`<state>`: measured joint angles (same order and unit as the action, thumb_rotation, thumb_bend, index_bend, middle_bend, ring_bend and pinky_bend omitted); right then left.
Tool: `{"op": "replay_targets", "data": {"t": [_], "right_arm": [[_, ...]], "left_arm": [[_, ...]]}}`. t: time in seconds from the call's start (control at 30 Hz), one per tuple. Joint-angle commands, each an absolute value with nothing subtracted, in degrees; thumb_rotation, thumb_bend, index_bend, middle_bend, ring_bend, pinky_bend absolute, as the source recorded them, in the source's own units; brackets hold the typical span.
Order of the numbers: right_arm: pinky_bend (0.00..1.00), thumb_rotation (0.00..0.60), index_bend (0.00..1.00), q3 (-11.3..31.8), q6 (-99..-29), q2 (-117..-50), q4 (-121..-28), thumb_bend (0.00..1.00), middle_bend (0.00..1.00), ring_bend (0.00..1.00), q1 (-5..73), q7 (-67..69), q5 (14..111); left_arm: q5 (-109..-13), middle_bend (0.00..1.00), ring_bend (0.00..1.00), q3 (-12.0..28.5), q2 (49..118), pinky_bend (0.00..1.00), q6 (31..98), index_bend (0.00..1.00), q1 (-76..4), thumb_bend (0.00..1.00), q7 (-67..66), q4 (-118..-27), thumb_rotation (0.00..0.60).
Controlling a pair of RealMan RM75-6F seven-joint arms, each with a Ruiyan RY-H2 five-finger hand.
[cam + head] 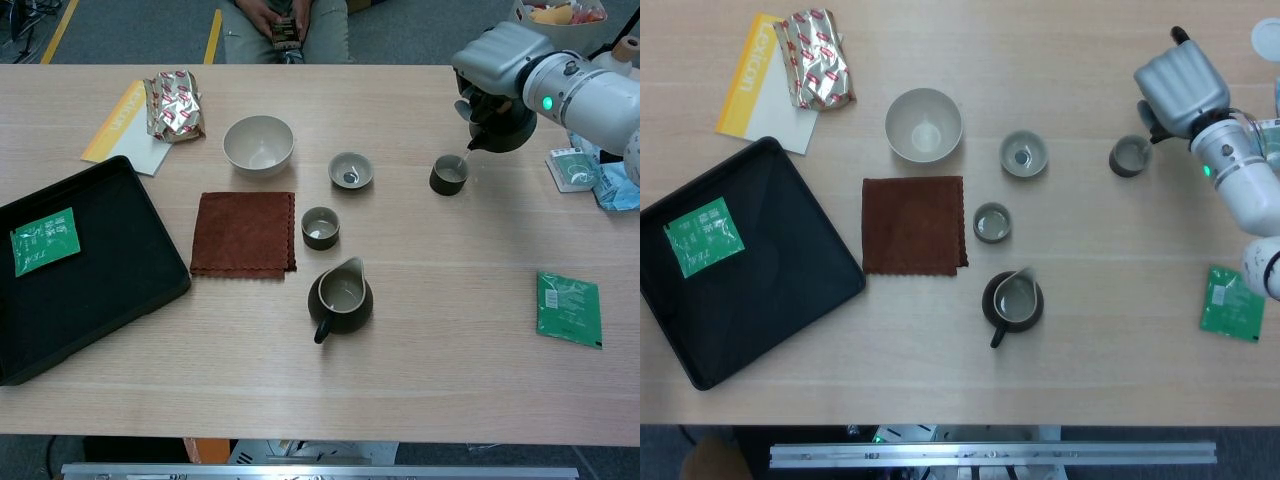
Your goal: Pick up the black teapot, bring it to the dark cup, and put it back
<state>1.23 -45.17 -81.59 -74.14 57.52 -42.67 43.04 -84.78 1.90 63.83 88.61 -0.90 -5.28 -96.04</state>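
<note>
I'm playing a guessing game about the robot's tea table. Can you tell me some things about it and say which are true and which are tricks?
1. The right hand holds the black teapot up off the table. True.
2. The teapot's spout is beside the dark cup. True.
3. The brown cloth lies inside the black tray. False: it lies on the table, right of the tray.
4. A green packet lies in the tray. True.
5. The white bowl is upside down. False: it stands open side up.
</note>
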Motion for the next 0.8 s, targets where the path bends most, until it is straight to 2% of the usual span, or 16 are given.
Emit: {"op": "replay_targets", "data": {"t": [0.03,0.8], "right_arm": [[0.18,0.454,0.92,1.0,-45.5,-81.6,-74.1,0.5,0.88,0.89,57.5,-43.2,43.1],[0.18,0.453,0.92,1.6,-46.3,-82.7,-73.6,0.49,0.88,0.89,57.2,-44.0,41.7]], "left_arm": [[-84.8,0.24,0.19,1.9,63.9,0.17,88.6,0.15,-0.9,0.43,-5.3,-96.0,0.6],[-84.7,0.24,0.19,2.1,63.9,0.17,88.4,0.15,-0.9,0.43,-5.1,-95.7,0.6]]}}
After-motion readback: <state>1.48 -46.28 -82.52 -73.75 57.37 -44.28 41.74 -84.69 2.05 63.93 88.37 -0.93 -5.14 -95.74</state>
